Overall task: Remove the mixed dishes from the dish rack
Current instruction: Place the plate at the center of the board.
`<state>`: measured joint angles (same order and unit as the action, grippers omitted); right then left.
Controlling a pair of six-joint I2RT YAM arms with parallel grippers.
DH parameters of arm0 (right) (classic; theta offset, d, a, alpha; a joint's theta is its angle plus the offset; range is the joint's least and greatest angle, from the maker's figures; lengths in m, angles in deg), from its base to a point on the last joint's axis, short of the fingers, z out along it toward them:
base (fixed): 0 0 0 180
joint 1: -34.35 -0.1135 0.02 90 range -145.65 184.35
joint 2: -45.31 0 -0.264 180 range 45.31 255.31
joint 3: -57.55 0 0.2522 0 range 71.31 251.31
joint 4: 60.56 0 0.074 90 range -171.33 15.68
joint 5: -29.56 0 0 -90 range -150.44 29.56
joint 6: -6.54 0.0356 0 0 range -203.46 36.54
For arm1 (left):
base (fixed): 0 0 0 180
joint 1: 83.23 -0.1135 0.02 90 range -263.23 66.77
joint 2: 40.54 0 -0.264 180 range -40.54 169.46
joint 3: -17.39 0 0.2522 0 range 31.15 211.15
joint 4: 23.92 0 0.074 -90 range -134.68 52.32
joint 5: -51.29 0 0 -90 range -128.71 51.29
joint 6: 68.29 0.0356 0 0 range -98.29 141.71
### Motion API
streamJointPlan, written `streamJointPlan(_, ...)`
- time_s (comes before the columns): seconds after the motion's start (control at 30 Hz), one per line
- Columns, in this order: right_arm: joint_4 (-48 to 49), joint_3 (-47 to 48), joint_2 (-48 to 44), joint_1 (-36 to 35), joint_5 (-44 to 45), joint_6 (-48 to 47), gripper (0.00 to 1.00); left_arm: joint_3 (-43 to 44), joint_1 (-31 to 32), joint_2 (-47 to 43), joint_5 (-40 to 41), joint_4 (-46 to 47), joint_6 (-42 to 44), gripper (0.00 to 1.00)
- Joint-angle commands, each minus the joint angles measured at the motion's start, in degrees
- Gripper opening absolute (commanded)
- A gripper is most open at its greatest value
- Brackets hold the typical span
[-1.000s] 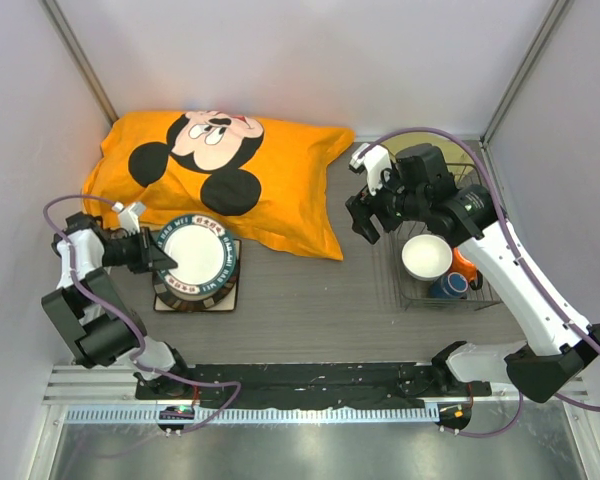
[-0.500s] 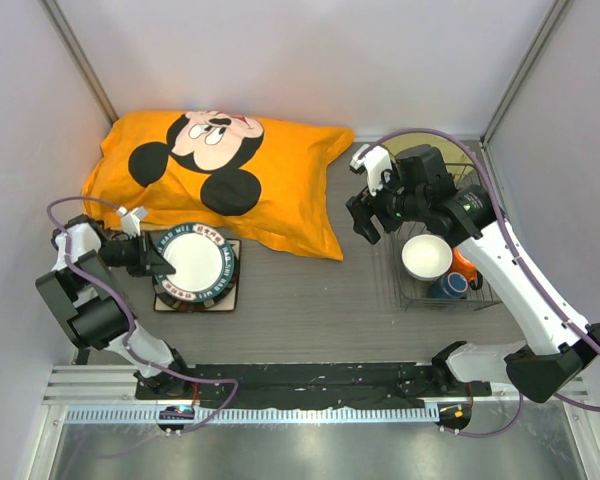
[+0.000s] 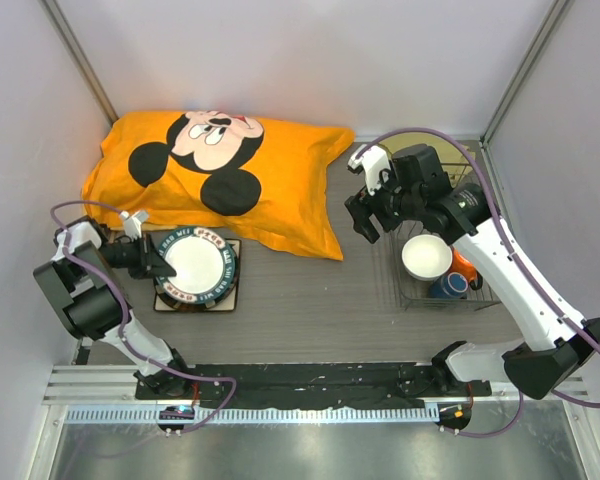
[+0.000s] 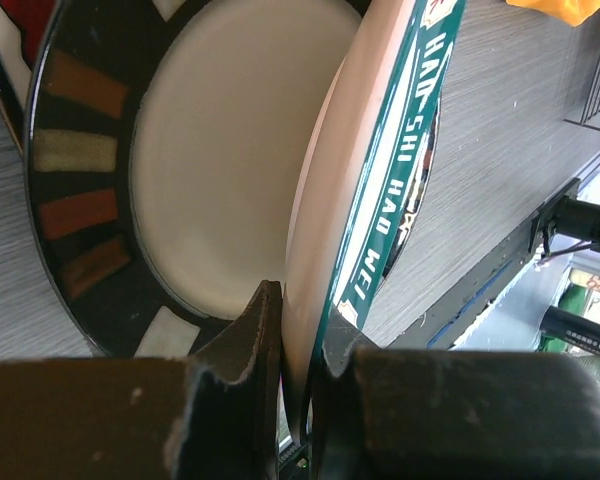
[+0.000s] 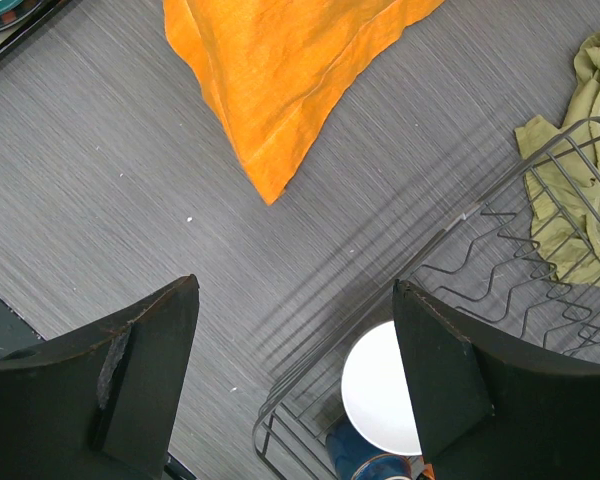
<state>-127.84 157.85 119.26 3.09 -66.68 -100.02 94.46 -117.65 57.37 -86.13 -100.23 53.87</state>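
My left gripper (image 3: 158, 262) is shut on the rim of the white plate with a dark green patterned rim (image 3: 195, 262), holding it tilted just over a round dark-rimmed plate and a square cream floral plate (image 3: 228, 296) at the table's left. In the left wrist view the held plate (image 4: 380, 170) stands edge-on between my jaws (image 4: 302, 310), over the dark-rimmed plate (image 4: 80, 150). My right gripper (image 3: 366, 214) is open and empty, above the table just left of the dish rack (image 3: 420, 303). The rack holds a white bowl (image 3: 426, 256), an orange mug (image 3: 466, 266) and a small dark-blue cup (image 3: 448, 288).
An orange Mickey Mouse pillow (image 3: 210, 170) lies at the back left, its corner reaching toward the rack. An olive-green cloth (image 5: 580, 150) lies behind the rack (image 5: 500, 240). In the right wrist view the bowl (image 5: 380, 395) and blue cup (image 5: 365, 462) show between my open fingers (image 5: 295, 290).
My left gripper has drawn slightly left and lowered the patterned plate closer onto the stack. The right arm has barely moved.
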Motion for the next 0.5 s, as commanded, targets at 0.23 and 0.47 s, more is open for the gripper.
streamJointPlan(0.23, 2.2, 0.4, 0.0, 0.2, 1.1, -0.1, 0.82, 1.8, -0.3, 2.0, 1.2, 3.1, -0.1, 0.37)
streamJointPlan(0.47, 2.3, -0.1, -0.3, 0.2, 1.0, -0.2, 0.82, 1.6, -0.2, 1.3, 3.1, 4.2, -0.2, 0.48)
